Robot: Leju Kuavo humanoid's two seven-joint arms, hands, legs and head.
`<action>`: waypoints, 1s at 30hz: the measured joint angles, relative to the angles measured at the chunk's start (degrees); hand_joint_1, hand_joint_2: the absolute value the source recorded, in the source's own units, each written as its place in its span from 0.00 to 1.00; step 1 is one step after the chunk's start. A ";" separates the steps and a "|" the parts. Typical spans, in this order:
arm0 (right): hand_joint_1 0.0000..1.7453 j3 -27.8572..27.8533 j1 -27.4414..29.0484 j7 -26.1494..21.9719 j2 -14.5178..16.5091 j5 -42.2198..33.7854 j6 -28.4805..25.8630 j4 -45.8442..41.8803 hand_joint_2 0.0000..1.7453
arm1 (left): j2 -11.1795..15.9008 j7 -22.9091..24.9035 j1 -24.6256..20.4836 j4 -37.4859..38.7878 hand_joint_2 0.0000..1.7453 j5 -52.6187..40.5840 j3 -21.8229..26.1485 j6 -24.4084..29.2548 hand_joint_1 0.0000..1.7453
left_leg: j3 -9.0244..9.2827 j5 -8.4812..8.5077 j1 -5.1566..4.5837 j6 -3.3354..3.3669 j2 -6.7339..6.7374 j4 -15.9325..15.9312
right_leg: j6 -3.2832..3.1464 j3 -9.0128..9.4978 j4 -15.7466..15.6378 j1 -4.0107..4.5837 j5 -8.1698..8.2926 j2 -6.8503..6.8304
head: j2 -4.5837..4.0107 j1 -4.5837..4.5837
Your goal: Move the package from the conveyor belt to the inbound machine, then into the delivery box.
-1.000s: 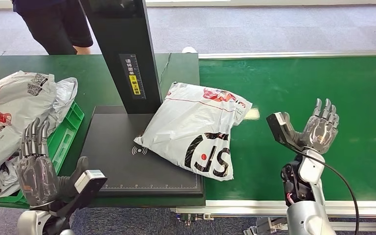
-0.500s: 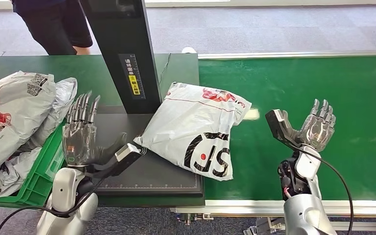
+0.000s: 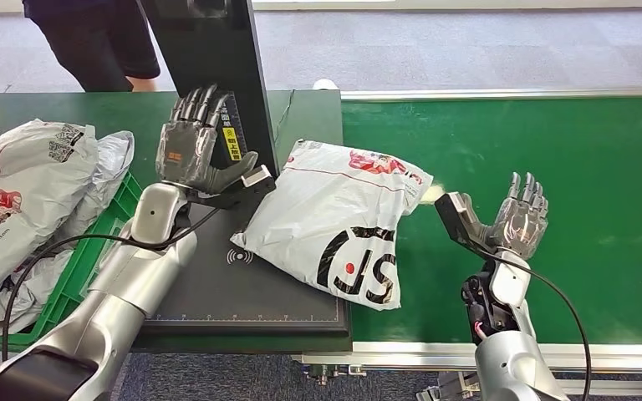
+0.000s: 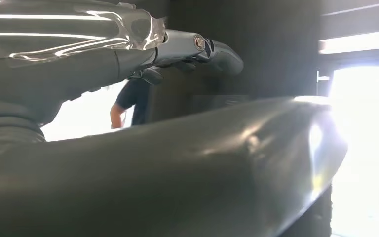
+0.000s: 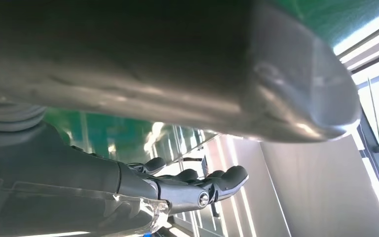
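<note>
A white plastic mailer package with black and red print lies half on the black scanner plate of the inbound machine and half on the green conveyor belt. My left hand is raised in front of the machine's black post, fingers up and spread, thumb tip close to the package's left corner, holding nothing. Over the belt to the right of the package my right hand stands open. Both wrist views show the hands' own thumb and fingers close up.
A green crate with several white mailers sits at the left on the dark green table. A person in dark clothes stands behind the table. The belt's metal rim runs along the front.
My left arm has moved from beside the crate, forward and right, to the post beside the package. My right hand has drifted slightly left and down. The package has not moved.
</note>
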 joint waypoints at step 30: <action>0.00 -0.37 1.21 -1.68 -0.38 -0.64 0.01 -0.05 0.00 | -7.36 -5.10 0.02 5.67 0.00 4.37 -11.58 -17.17 0.00 | -0.03 -0.02 -0.04 0.02 0.02 -0.01 | 0.01 -0.02 -0.01 -0.05 0.00 0.02 | 0.00 -0.01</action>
